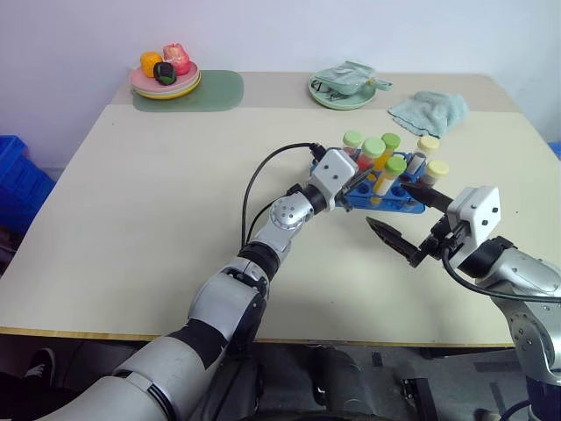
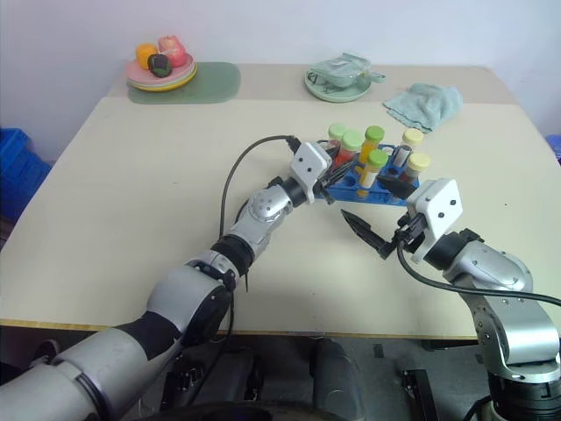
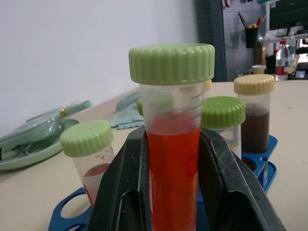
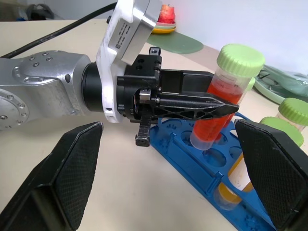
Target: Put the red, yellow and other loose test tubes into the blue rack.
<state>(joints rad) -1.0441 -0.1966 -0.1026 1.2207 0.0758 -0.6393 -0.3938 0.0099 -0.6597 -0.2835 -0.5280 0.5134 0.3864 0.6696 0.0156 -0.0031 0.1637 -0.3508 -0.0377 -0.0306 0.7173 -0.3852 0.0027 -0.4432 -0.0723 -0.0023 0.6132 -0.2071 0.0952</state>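
Observation:
The blue rack [image 1: 412, 205] stands right of the table's middle with several capped tubes upright in it. My left gripper [image 1: 361, 175] is shut on the red-orange tube with a pale green cap [image 4: 219, 103]. That tube is held slightly tilted, its lower end just at the rack's top plate by an open hole [image 4: 219, 140]. A yellow tube with a green cap [image 1: 384, 182] and a dark brown tube with a pale yellow cap [image 3: 254, 120] stand in the rack. My right gripper [image 1: 405, 217] is open just in front of the rack, facing the left gripper, with nothing between its fingers [image 4: 62, 178].
A plate of toy fruit [image 1: 165, 81] on a green mat [image 1: 215, 90] sits at the back left. A green plate with a wrapped bundle [image 1: 344, 88] and a teal cloth [image 1: 428, 110] lie behind the rack. A blue crate [image 1: 17, 180] stands left of the table.

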